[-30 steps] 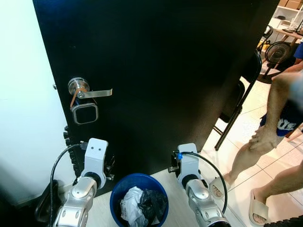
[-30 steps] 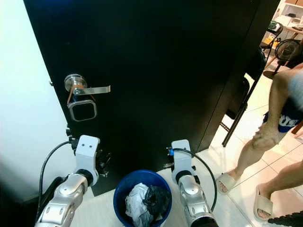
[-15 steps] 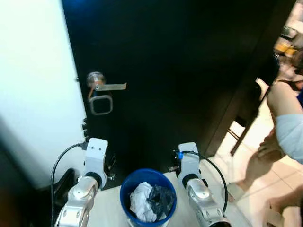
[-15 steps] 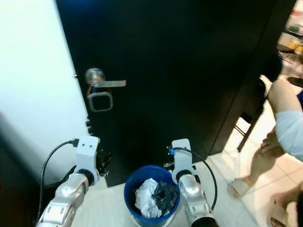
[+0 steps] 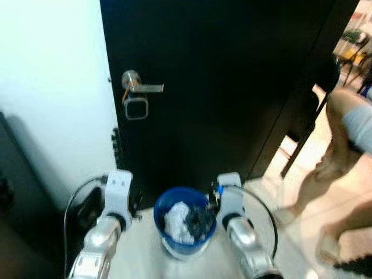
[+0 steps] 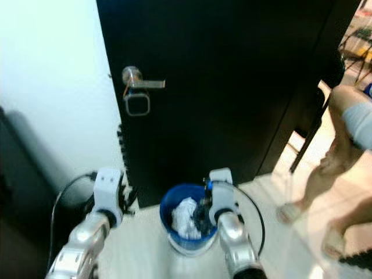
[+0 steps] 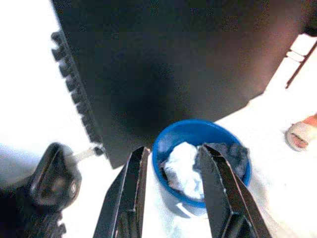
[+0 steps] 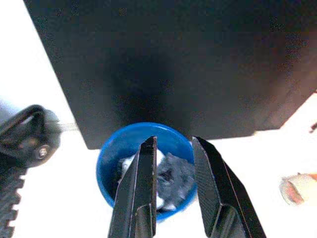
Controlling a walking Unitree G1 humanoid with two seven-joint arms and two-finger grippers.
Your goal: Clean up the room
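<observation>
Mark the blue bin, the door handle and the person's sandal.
blue bin (image 5: 164, 210): left eye view, left rim.
door handle (image 5: 150, 88): left eye view, lever.
sandal (image 7: 299, 136): left wrist view, strap.

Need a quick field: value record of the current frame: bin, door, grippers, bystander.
bin: blue bin on the pale floor, just in front of the black door
bin contents: white and dark crumpled items
door: black door, silver lever handle with a lock pad below it
left gripper: left gripper open, holds nothing, aimed at the bin
right gripper: right gripper open, holds nothing, aimed at the bin
bystander: person's legs at the robot's right, sandal on the foot
image quality: head views blurred
</observation>
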